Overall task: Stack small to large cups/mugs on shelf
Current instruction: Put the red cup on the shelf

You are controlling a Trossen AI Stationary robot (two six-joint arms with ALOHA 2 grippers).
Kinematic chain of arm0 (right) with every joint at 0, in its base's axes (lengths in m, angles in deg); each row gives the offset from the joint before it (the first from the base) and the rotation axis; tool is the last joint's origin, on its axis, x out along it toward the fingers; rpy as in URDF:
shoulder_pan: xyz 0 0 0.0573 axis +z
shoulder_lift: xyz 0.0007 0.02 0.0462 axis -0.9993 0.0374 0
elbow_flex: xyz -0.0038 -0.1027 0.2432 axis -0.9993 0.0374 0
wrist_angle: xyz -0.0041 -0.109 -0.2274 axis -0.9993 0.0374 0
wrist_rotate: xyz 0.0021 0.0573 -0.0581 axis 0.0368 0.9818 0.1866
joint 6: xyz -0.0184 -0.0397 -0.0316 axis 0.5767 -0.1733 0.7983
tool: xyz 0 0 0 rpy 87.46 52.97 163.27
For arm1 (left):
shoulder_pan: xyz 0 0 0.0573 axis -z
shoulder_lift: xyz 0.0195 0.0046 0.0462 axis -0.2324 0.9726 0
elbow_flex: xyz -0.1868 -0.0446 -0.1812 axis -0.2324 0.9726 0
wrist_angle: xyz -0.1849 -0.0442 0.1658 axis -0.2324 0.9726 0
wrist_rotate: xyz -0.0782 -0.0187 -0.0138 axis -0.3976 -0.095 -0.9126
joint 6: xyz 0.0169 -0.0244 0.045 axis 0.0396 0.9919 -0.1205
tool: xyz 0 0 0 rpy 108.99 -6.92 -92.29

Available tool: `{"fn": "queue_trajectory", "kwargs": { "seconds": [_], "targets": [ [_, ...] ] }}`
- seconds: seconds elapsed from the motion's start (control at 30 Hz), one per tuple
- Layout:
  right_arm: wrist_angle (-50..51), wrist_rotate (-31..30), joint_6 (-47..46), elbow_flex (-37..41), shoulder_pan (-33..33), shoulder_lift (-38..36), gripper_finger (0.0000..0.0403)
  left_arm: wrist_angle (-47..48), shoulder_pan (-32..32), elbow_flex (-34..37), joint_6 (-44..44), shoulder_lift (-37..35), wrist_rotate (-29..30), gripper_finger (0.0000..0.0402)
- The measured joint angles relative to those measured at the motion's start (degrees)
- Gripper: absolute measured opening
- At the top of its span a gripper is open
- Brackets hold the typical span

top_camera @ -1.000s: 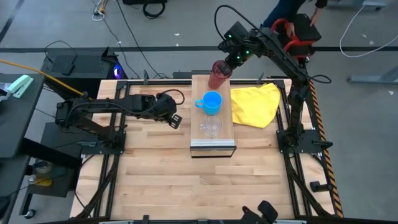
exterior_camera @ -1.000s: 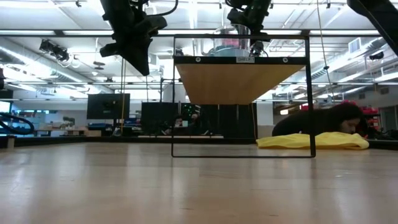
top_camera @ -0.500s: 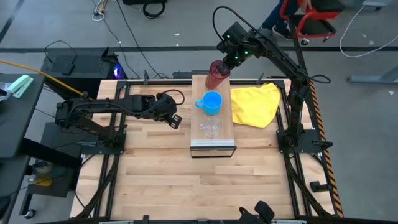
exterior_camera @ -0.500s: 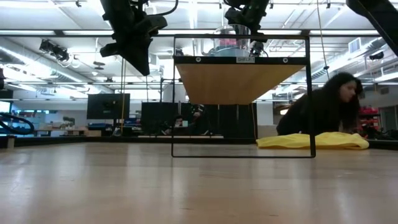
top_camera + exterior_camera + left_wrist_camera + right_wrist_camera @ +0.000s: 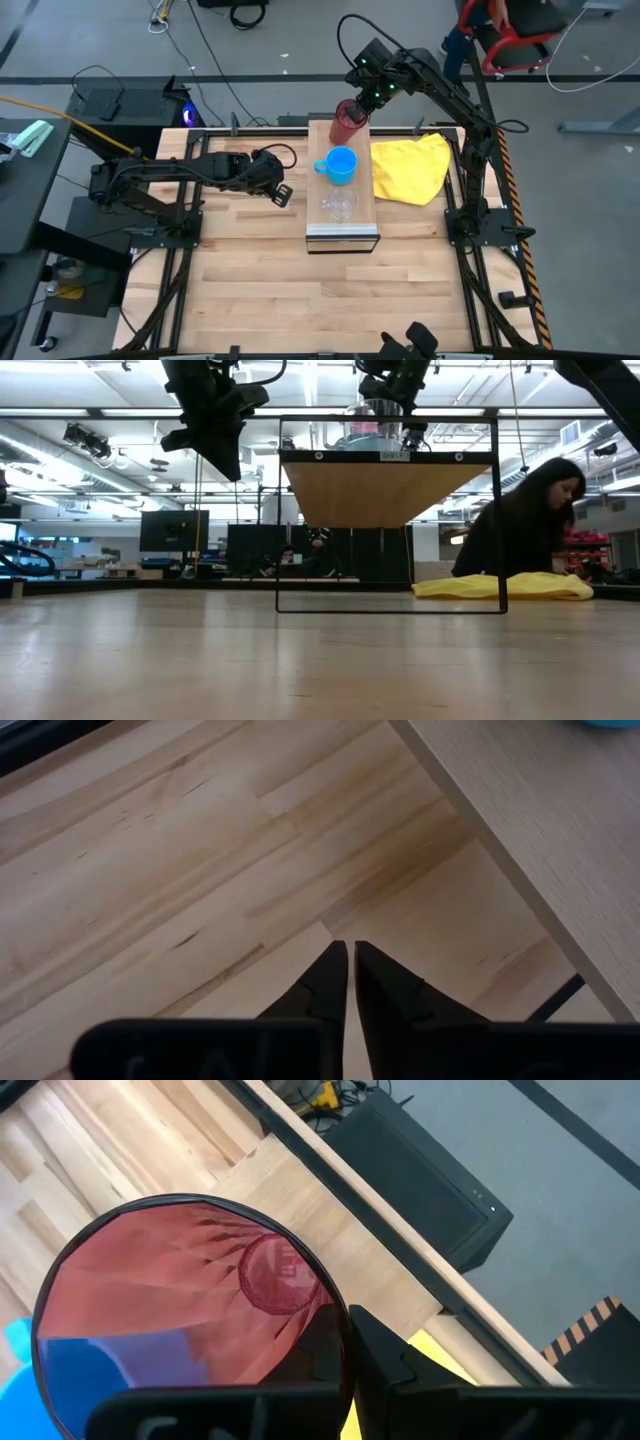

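Since the earlier frames, the right pincer (image 5: 352, 107) and the dark red tumbler (image 5: 346, 121) have shifted slightly toward the left arm's side, and the person (image 5: 520, 525) behind the tabletop (image 5: 250, 290) has risen more upright.

Nearest on the shelf (image 5: 342, 232), a long light-wood board on a dark metal frame with its long axis running near to far, stands the small clear glass cup (image 5: 339, 205), upright. Behind it stands the bright blue mug (image 5: 341, 164), mouth up, handle pointing toward the left arm. At the far end, the right pincer is clamped on the tumbler's rim; the tumbler is translucent, round-mouthed, its long axis near vertical and leaning slightly.

Left of the shelf, the left pincer (image 5: 282, 194) hangs above the bare wood with its fingers (image 5: 327, 982) together. A crumpled yellow cloth (image 5: 410, 166) lies right of the shelf.
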Motion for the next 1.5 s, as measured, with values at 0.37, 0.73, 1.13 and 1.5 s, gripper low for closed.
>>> {"fn": "queue_trajectory", "kwargs": {
  "seconds": [0.37, 0.73, 1.13, 1.5],
  "targets": [
    [0.03, -0.13, -0.17, 0.0, -0.02, -0.02, 0.002, -0.01, 0.0, 0.0, -0.44, 0.0, 0.0, 0.0026],
    [0.01, -0.13, -0.17, 0.0, -0.02, -0.02, 0.0017, -0.01, 0.0, 0.0, -0.52, 0.0, 0.0, 0.0032],
    [-2.62, 0.11, -0.15, 3.19, 0.01, -0.37, 0.0021, -0.01, 0.0, 0.0, -0.44, 0.0, -0.04, 0.0028],
    [-2.74, -0.17, 0.34, 2.78, 0.11, -0.11, 0.0036, -0.02, 0.02, 0.0, -0.48, 0.0, -0.04, 0.0029]
  ]
}}
